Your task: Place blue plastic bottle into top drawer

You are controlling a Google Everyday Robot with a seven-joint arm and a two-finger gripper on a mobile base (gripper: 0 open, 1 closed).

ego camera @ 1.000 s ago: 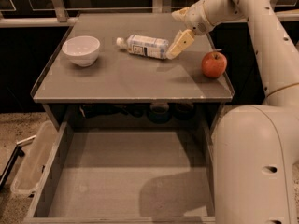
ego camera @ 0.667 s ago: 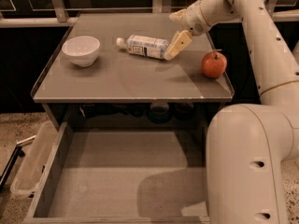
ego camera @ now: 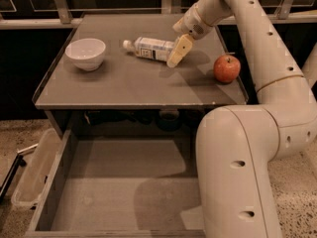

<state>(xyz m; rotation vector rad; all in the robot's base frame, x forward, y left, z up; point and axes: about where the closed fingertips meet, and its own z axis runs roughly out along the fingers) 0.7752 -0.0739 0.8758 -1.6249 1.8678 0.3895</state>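
The blue plastic bottle (ego camera: 151, 48) lies on its side on the grey tabletop (ego camera: 124, 86), white cap pointing left toward the bowl. My gripper (ego camera: 178, 51) reaches down from the upper right and sits at the bottle's base end, right against it. The top drawer (ego camera: 124, 192) stands pulled out below the tabletop's front edge, its flat grey bottom showing. My arm's shadow falls across it.
A white bowl (ego camera: 85, 53) stands at the table's left. A red apple (ego camera: 227, 68) sits near the right edge, below my arm. My white arm (ego camera: 237, 172) covers the drawer's right side. A clear plastic bin (ego camera: 34, 172) lies on the floor left of the drawer.
My gripper has moved left and slightly down, closing in on the bottle's base end. The bottle, bowl, apple and drawer have not moved.
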